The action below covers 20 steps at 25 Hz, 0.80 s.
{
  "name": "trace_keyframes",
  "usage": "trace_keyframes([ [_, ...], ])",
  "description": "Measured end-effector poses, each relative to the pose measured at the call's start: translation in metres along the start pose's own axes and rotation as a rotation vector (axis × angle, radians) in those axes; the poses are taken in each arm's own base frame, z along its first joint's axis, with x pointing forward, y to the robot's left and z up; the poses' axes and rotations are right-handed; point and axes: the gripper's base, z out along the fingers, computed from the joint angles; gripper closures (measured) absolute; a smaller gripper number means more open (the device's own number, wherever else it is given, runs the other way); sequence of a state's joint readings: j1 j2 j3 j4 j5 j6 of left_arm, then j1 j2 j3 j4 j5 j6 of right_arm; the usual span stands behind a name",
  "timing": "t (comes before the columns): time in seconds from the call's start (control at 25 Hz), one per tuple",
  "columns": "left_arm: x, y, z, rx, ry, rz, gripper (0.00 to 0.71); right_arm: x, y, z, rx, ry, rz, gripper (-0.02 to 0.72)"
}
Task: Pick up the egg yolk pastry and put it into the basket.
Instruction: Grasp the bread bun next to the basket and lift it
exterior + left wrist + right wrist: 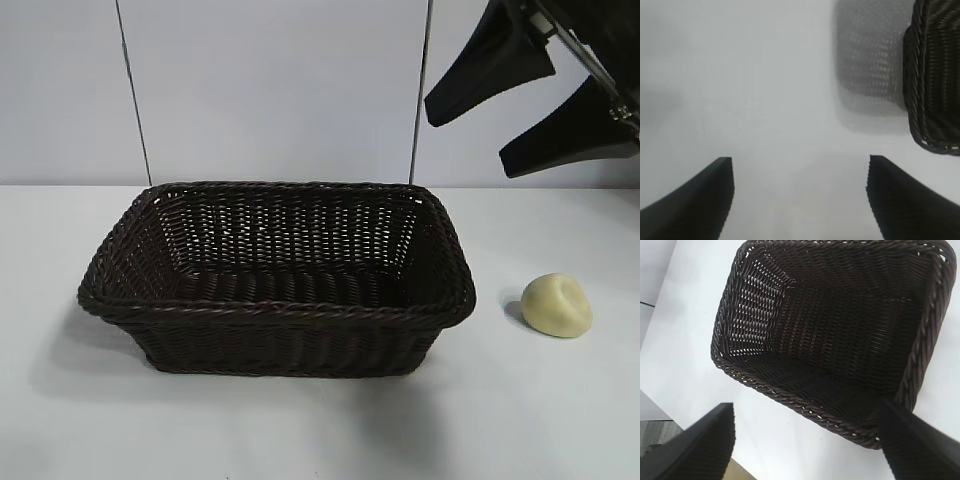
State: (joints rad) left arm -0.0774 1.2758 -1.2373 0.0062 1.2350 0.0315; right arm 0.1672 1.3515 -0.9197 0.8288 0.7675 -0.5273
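Observation:
The egg yolk pastry [557, 305], a pale yellow dome with a crease on top, lies on the white table just right of the basket [275, 303]. The basket is dark brown wicker, rectangular, and nothing lies in it. My right gripper [467, 141] hangs open high at the upper right, well above the pastry, with nothing between its fingers. Its wrist view looks down into the basket [765, 385] between the open right gripper [807, 412]. My left gripper [801, 159] is open over bare table, with a corner of the basket [932, 100] off to one side. It is outside the exterior view.
A white wall with two thin dark vertical lines [133, 95] stands behind the table. The table's edge and a strip of tan floor [742, 472] show in the right wrist view. White tabletop [300, 430] lies in front of the basket.

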Motion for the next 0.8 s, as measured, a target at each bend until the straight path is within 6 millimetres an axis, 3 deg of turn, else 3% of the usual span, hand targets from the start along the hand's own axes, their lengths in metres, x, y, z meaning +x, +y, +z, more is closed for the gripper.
trace_keyframes([
  [0.2,0.06,-0.002,-0.022,-0.002,-0.055,0.0,0.17,0.0,0.0,0.0,0.0,0.0,0.0,0.136],
  [0.36,0.103,-0.003,-0.027,-0.002,-0.085,-0.01,0.17,0.0,0.0,0.0,0.0,0.0,0.0,0.136],
  [0.56,0.151,-0.005,-0.017,-0.003,-0.106,-0.017,0.17,0.0,0.0,0.0,0.0,0.0,0.001,0.136],
  [0.8,0.197,-0.007,0.011,-0.004,-0.168,-0.02,0.17,0.0,0.0,0.0,0.0,0.0,0.003,0.136],
])
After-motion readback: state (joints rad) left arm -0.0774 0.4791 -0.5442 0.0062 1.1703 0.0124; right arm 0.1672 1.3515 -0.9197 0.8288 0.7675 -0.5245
